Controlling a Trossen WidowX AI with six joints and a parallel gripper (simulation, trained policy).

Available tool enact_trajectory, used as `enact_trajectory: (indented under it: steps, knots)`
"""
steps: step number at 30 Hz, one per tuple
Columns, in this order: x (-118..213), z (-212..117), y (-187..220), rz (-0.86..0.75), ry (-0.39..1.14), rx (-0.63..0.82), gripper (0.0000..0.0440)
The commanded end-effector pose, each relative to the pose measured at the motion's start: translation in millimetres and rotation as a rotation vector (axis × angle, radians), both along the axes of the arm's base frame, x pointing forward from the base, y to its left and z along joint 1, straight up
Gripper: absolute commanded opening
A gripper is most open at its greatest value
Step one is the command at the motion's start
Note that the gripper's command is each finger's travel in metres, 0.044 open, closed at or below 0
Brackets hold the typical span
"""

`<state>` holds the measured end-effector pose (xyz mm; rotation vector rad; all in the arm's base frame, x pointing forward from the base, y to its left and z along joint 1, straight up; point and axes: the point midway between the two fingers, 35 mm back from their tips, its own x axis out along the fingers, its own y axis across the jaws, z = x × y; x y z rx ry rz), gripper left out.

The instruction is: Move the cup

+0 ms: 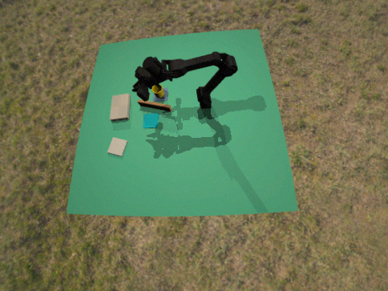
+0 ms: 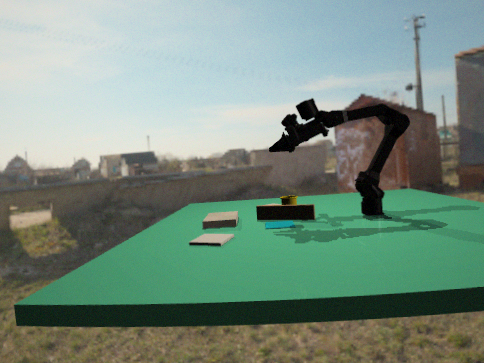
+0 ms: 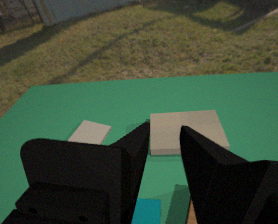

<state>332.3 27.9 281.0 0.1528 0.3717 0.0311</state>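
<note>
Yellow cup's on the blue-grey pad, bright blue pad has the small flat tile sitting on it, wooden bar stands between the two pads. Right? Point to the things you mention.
Not quite: the small flat tile (image 1: 117, 147) (image 2: 211, 240) (image 3: 91, 132) lies on the green table top (image 1: 192, 180) (image 2: 250, 280) (image 3: 100, 107), apart from the bright blue pad (image 1: 151, 121) (image 2: 280, 225) (image 3: 149, 212). Top view shows it. The rest is right.
</note>
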Motion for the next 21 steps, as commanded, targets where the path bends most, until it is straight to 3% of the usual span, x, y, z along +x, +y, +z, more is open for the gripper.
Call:
enact_trajectory:
  steps: [1,21]
  knots:
    - [1.4,-4.0,3.9,0.005,0.049,0.019,0.0107]
    - [-0.6,-32.5,13.5,-0.017,0.384,0.045,0.0114]
